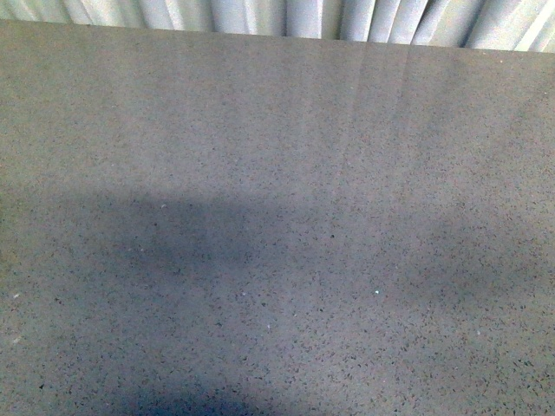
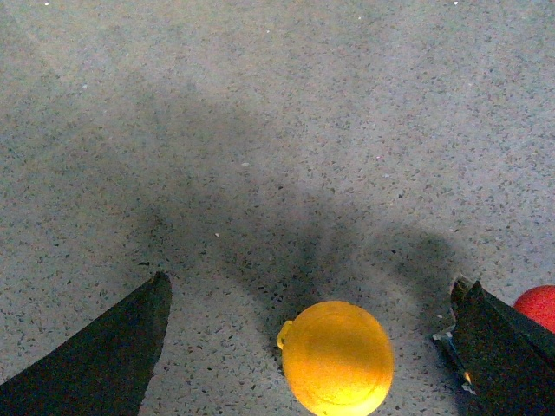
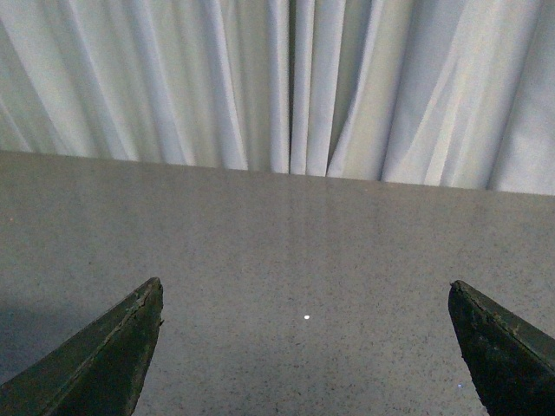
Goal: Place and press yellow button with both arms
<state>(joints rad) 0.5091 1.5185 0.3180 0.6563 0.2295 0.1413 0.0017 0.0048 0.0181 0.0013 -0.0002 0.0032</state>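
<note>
Yellow button (image 2: 336, 357), seen from the left wrist camera, resting on the speckled grey bench (image 2: 260, 104). Only its round yellow-orange domed cap shows, with a small tab on the rim. The button lies in the gap between the two dark jaws of the left end effector (image 2: 310, 282), nearer the roots of the jaws than their tips. It is clear of both jaws, with bare bench visible on either side. The jaws stand wide apart and grip nothing. A broad soft shadow falls across the bench around and beyond the cap. A red rounded object (image 2: 539, 305) shows at the picture's edge, partly hidden behind one jaw and apart from the button; what it is cannot be told.

Right wrist camera: the right end effector (image 3: 305, 284) has its jaws spread equally wide, with only bench surface between them. Beyond the far edge of the bench hangs a pleated white curtain (image 3: 295, 78).

Front camera: the bench fills nearly the whole view, crossed by dim shadows in its nearer part, with the curtain as a narrow strip along the far edge.
</note>
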